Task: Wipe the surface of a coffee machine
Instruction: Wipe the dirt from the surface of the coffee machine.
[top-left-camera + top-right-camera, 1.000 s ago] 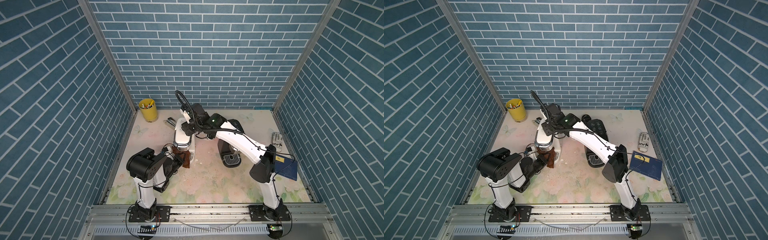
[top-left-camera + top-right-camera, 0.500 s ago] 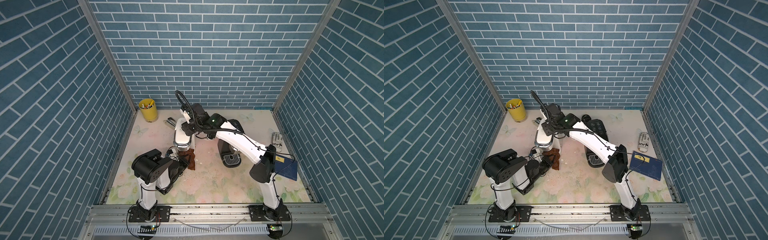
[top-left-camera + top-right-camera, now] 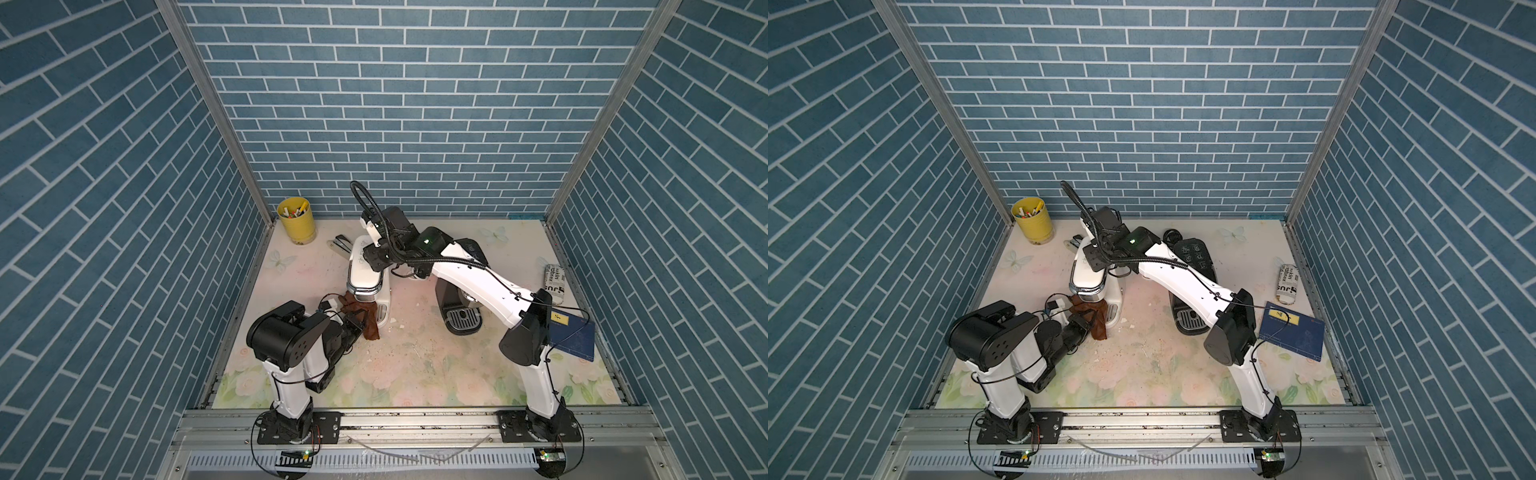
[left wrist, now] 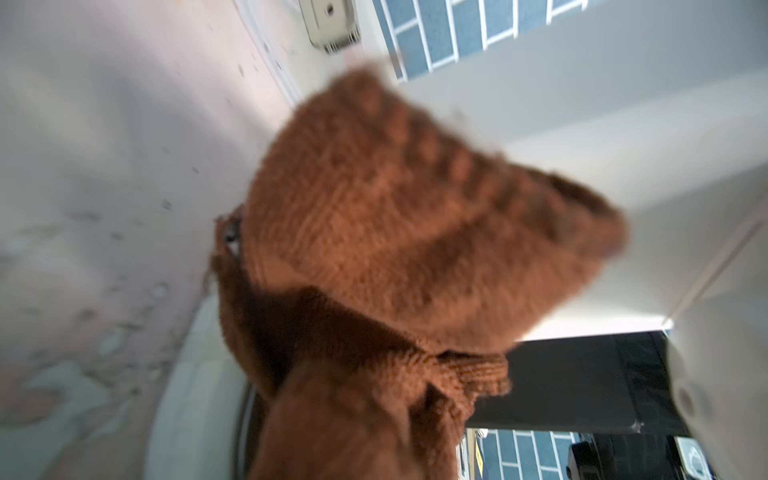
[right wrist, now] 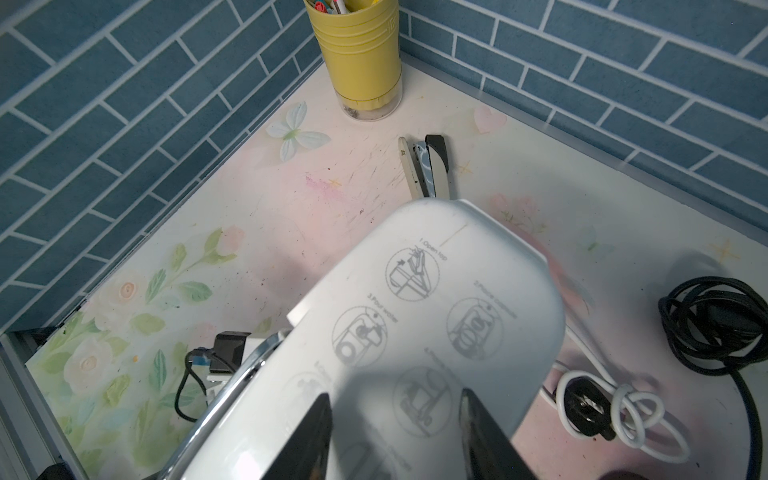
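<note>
A white coffee machine [image 3: 368, 272] [image 3: 1090, 274] stands on the mat left of centre. My left gripper [image 3: 355, 322] [image 3: 1083, 322] is low in front of it, shut on a brown knitted cloth [image 3: 362, 316] [image 3: 1090, 316]. The cloth lies against the machine's front, below its chrome-edged head. In the left wrist view the cloth [image 4: 415, 232] hides the jaws, with the white machine body [image 4: 561, 124] behind it. My right gripper [image 3: 374, 257] [image 5: 395, 395] rests on the machine's printed lid [image 5: 436, 311], fingers apart, holding nothing.
A black coffee machine [image 3: 461, 309] stands right of the white one, under my right arm. A yellow pen cup [image 3: 297, 220] and a stapler [image 3: 341, 243] are at the back left. Coiled cords [image 5: 706, 320] lie behind. A printed can [image 3: 555, 282] and a blue book [image 3: 573, 336] are at the right edge.
My left arm swung a little toward the white machine and back, dragging the cloth across its front. My right arm has stayed on the lid.
</note>
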Action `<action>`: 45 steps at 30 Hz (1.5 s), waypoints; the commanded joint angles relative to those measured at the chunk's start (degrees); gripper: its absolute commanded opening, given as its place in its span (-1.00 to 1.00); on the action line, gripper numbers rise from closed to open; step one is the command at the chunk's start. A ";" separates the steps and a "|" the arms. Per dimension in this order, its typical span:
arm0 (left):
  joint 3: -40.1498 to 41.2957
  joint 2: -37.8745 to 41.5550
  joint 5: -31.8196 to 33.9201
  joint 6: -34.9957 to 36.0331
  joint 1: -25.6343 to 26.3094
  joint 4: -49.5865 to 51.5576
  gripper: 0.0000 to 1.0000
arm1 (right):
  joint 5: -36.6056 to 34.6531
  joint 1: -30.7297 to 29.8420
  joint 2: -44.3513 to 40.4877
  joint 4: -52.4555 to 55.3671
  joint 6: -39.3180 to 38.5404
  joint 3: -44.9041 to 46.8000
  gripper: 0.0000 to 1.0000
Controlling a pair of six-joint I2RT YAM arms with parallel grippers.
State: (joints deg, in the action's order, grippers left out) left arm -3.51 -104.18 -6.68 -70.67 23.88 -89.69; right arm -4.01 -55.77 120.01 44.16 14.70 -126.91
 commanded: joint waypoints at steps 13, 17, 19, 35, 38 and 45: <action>-4.87 5.92 -1.92 0.19 4.56 9.01 -1.00 | 2.34 0.13 2.52 7.91 0.95 1.23 -0.03; -5.63 9.00 -1.76 -0.08 5.65 9.02 -1.00 | 2.20 0.13 2.10 7.92 0.77 1.23 -0.03; -4.83 10.46 -0.74 0.40 5.65 9.05 -1.00 | 2.25 0.15 2.10 7.98 0.60 1.02 -0.03; 1.15 57.69 14.72 6.52 3.46 58.95 -1.00 | 4.01 0.11 -0.94 7.74 1.03 -3.95 0.25; -5.86 77.93 23.02 14.35 3.46 87.99 -1.00 | 4.19 0.05 -2.24 7.36 0.56 -4.57 0.27; -16.16 93.32 28.98 25.63 3.37 109.27 -1.00 | 3.30 0.11 -4.29 6.66 0.15 -4.33 0.28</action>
State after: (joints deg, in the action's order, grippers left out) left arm -17.10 -10.33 19.11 -52.88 27.59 2.76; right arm -0.62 -55.55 118.93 48.88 14.74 -129.27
